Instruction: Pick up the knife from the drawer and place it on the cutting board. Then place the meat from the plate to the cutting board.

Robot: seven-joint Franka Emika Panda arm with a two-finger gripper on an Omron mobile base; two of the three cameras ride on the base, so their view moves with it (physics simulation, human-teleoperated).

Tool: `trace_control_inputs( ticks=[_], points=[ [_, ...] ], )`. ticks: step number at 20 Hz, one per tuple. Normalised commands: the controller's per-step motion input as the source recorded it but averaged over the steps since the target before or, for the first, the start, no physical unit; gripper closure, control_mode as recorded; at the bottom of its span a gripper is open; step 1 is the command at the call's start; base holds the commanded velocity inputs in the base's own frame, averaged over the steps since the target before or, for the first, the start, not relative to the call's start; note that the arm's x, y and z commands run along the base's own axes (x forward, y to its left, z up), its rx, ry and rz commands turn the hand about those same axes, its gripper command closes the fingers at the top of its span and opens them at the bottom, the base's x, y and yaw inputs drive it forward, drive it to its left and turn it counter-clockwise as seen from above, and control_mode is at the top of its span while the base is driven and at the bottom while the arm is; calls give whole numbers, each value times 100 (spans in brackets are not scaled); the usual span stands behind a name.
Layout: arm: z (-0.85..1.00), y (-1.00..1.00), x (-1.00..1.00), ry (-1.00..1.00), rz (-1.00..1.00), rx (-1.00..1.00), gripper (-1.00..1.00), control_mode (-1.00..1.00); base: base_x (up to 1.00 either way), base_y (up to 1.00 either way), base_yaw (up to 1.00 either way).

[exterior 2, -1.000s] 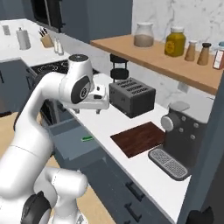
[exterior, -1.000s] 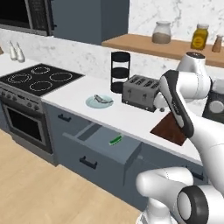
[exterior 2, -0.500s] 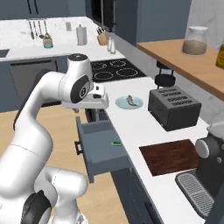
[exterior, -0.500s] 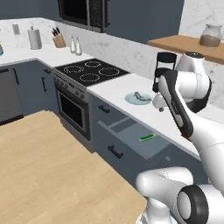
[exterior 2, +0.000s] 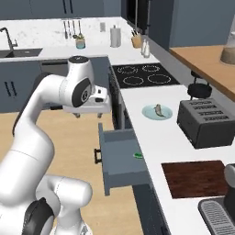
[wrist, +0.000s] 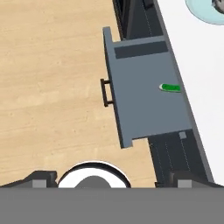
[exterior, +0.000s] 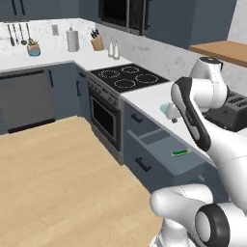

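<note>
Wide shallow slate blue-grey drawer (wrist: 144,100) pulled out from the cabinet run, dark bar handle facing the wooden floor (wrist: 52,87). Small knife with bright green handle (wrist: 170,88) lying flat inside, near the counter-side edge of the drawer floor; blade too small to make out. Same knife visible as a green sliver in the left base view (exterior: 180,153) and right base view (exterior 2: 137,155). Two-finger gripper (exterior 2: 88,114) hanging above the floor just in front of the open drawer, well apart from the knife, pointing down; fingers spread wide, nothing between them. Flat dark reddish-brown wooden cutting board (exterior 2: 198,178) on the white counter (exterior 2: 156,133), near a dark grey toaster (exterior 2: 207,123), bare. Round pale blue-green plate (exterior 2: 157,111) on the counter between toaster and black stovetop (exterior 2: 144,75), carrying the slim grey-silver fish-shaped meat (exterior 2: 159,109). Plate edge also at the top right corner of the hand view (wrist: 203,9).
</note>
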Motion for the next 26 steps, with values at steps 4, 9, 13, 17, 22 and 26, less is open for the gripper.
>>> trace_control_inputs(
  ticks=[4,9,13,17,22,26],
  points=[
    [0,0,0,0,0,0,-100,100,0,-18,17],
    [0,0,0,0,0,0,-100,100,-26,-55,52],
    [0,0,0,0,0,0,-100,100,-14,-10,10],
    [0,0,0,0,0,0,-100,100,-41,-63,4],
    [0,0,0,0,0,0,-100,100,-5,-61,0],
    [0,0,3,0,0,0,-100,-100,2,0,0]
  ],
)
